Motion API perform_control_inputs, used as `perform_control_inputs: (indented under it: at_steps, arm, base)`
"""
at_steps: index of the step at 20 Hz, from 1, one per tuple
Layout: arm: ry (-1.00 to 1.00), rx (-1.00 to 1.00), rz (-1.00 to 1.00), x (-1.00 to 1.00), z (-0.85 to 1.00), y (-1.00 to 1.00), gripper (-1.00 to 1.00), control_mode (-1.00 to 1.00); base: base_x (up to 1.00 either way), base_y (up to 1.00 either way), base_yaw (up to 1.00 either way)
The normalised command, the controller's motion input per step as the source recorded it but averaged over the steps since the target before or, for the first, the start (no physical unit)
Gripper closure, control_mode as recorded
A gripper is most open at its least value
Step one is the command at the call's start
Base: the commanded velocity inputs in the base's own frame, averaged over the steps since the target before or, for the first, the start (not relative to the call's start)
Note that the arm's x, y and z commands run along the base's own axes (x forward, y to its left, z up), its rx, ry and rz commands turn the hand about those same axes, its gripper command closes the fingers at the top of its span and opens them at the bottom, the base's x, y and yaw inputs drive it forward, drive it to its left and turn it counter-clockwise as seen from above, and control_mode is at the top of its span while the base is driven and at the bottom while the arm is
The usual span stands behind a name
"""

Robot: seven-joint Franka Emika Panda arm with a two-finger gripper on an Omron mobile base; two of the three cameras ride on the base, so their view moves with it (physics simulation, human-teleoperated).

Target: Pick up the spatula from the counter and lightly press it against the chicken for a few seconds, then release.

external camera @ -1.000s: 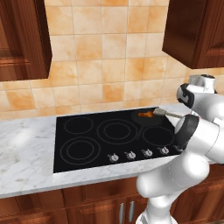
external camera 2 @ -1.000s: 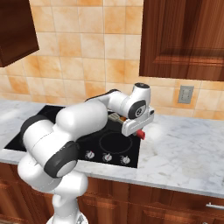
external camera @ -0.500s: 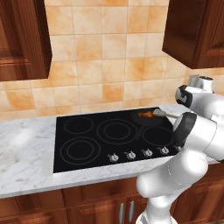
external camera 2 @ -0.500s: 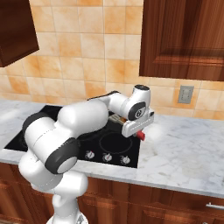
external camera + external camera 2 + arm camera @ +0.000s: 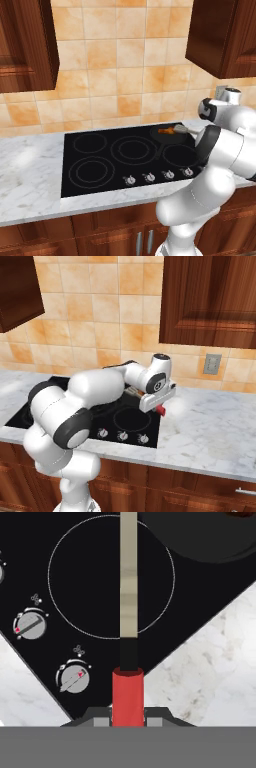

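The gripper (image 5: 128, 721) has its jaws pinching the red handle of the spatula (image 5: 128, 587), one dark finger tip on each side of it; the hand hangs above the right edge of the black cooktop (image 5: 100, 150), where the glass meets the marble counter (image 5: 30, 170); from there the spatula's dark neck and pale blade run out across a burner ring towards the dark pan (image 5: 156, 134) at the cooktop's back right corner. From the left base view the blade's end lies just beside the orange chicken (image 5: 166, 131) in the pan; whether they touch I cannot tell. A row of knobs (image 5: 148, 176) lines the cooktop's front edge, right of its middle; two of them sit near the spatula handle in the hand view.
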Motion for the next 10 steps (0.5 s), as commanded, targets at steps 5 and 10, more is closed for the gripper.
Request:
perform_control_inputs:
  at_steps: [5, 10]
  arm:
    - [0.00, 0.00, 0.00, 0.17, -0.04, 0.00, 1.00, -1.00]
    - [0.00, 0.00, 0.00, 0.14, -0.13, 0.00, 1.00, -1.00]
  base:
    - [0.00, 0.00, 0.00]
    - [0.00, 0.00, 0.00]
